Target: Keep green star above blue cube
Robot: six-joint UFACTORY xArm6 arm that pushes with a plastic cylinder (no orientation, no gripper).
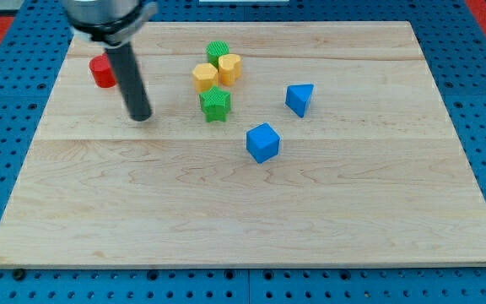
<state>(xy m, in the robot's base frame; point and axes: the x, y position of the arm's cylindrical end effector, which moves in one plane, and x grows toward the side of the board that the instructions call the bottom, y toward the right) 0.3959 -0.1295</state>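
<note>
The green star (215, 104) lies near the board's upper middle. The blue cube (262, 142) sits below it and to its right, a short gap apart. My tip (141, 116) rests on the board to the left of the green star, well apart from it and further still from the blue cube. The dark rod rises from the tip toward the view's top left.
A second green block (218, 53), a yellow hexagonal block (229, 67) and a yellow block (205, 77) cluster just above the green star. A blue triangular block (299, 99) lies to the right. A red cylinder (102, 72) sits at upper left beside the rod. The wooden board (243, 219) ends on a blue pegboard.
</note>
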